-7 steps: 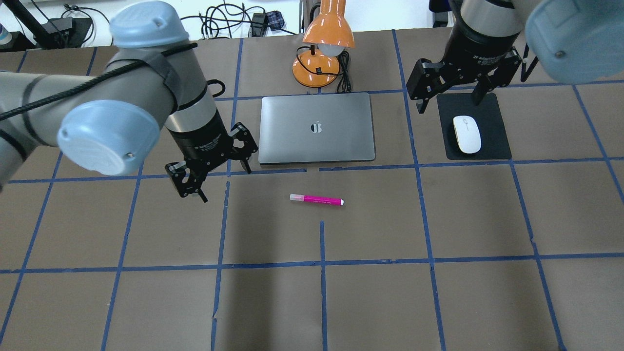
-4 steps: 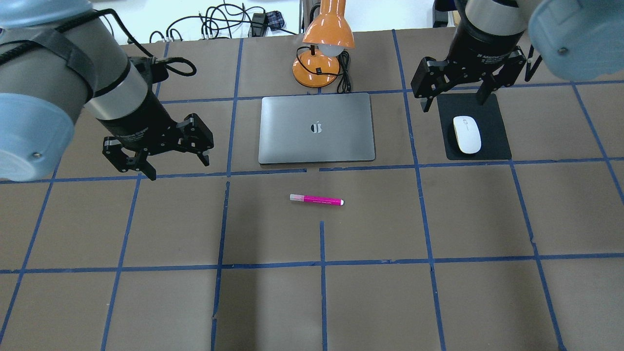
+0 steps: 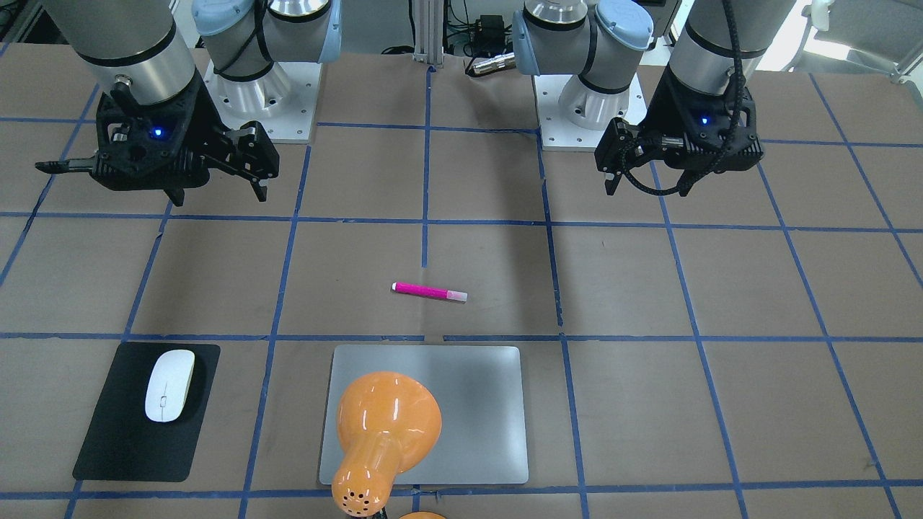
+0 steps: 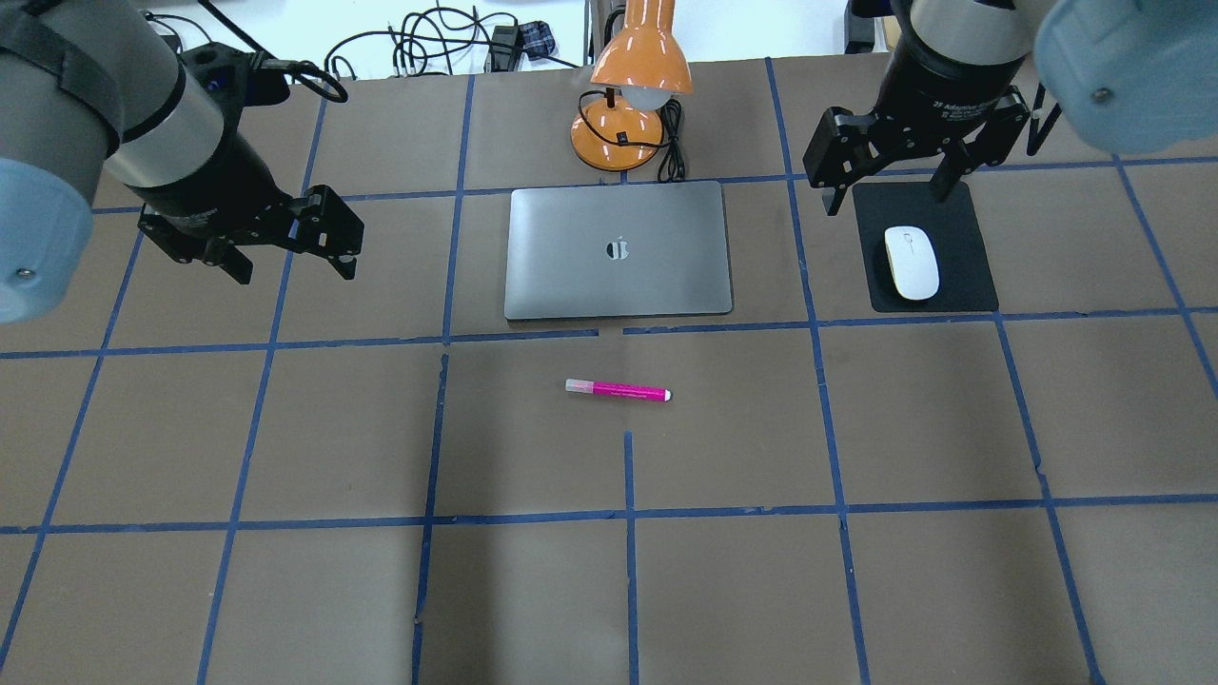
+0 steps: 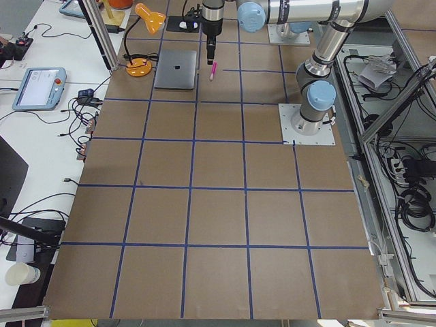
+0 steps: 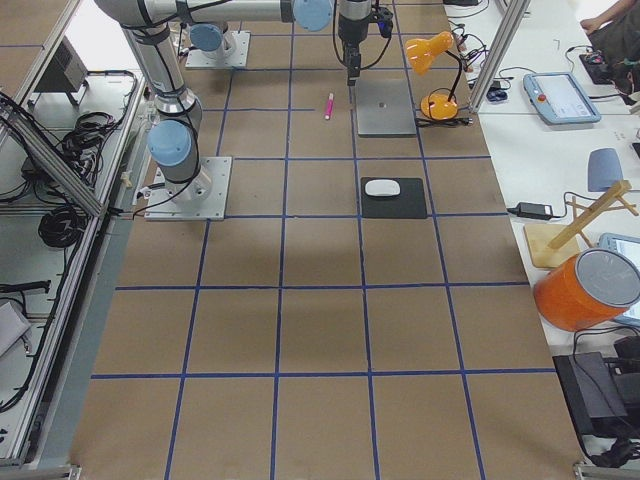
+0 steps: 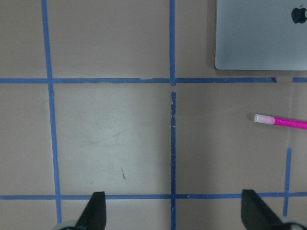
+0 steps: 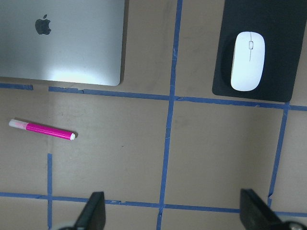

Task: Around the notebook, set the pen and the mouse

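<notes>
Left hand pulled back left of notebook, right hand still, high up near mouse on its pad, both open, empty; pen on table near notebook's front edge: placement looks done.

We think this is a robot lab. The big desk is covered in brown paper, and blue tape lines make squares all over it. The left arm and the right arm are big grey robot arms. Each one is bolted to a metal plate near one long edge of the desk. Past the other long edge we see a white side table with a control tablet and tangled wires. Metal rails and more cables sit behind the arms.
</notes>
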